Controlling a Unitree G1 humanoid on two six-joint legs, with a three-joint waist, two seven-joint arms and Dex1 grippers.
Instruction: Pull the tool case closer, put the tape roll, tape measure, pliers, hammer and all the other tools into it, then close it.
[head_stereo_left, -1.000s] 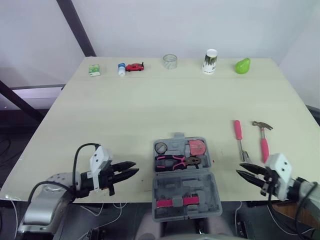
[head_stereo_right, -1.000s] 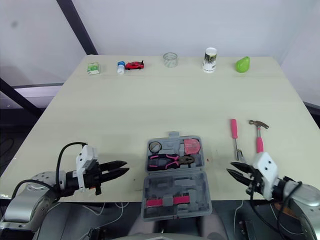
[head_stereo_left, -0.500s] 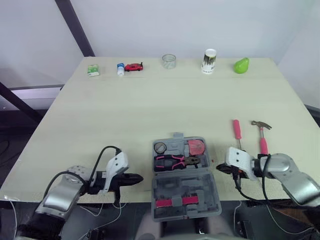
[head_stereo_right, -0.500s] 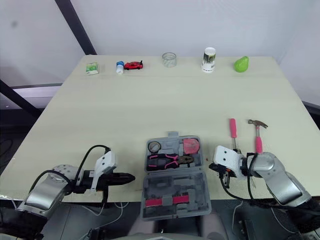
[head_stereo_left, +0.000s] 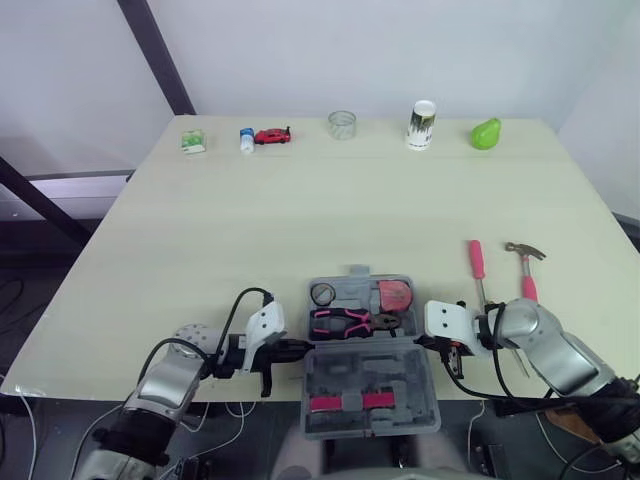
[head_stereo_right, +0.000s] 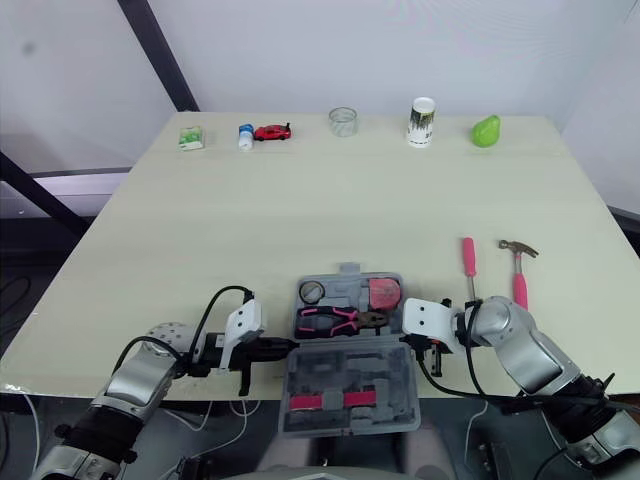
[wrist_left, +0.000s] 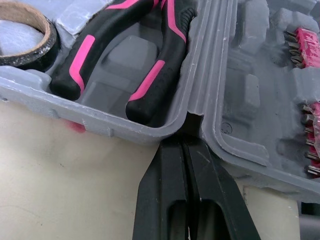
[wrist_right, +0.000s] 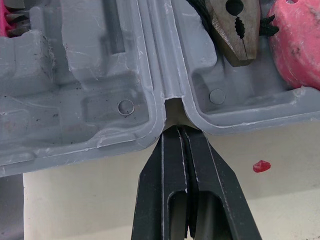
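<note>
My left gripper (wrist_left: 186, 142) and right gripper (wrist_right: 179, 131) are both pinched shut on nothing. Each one has its tips pushed into the hinge notch at its own side of the open tool case (head_stereo_left: 358, 283).

The case lies at the near edge of the table (head_stereo_left: 300, 220), and its lid half, with a pink bit strip (head_stereo_left: 350, 403), hangs past that edge towards me. The far half holds the tape roll (head_stereo_left: 322, 294), pliers (head_stereo_left: 345, 322) and pink tape measure (head_stereo_left: 394, 295). The hammer (head_stereo_left: 526, 270) and screwdriver (head_stereo_left: 477, 265) lie on the table to my right, not yet packed.

I judge that I am shifting the case by its hinge. Both arms should move together at one pace so the case does not twist. The tips should stay low in the notches. I should watch the overhang, because the lid half could tip the case off the table.

I can read no brand, label or writing on the case or the tools.
</note>
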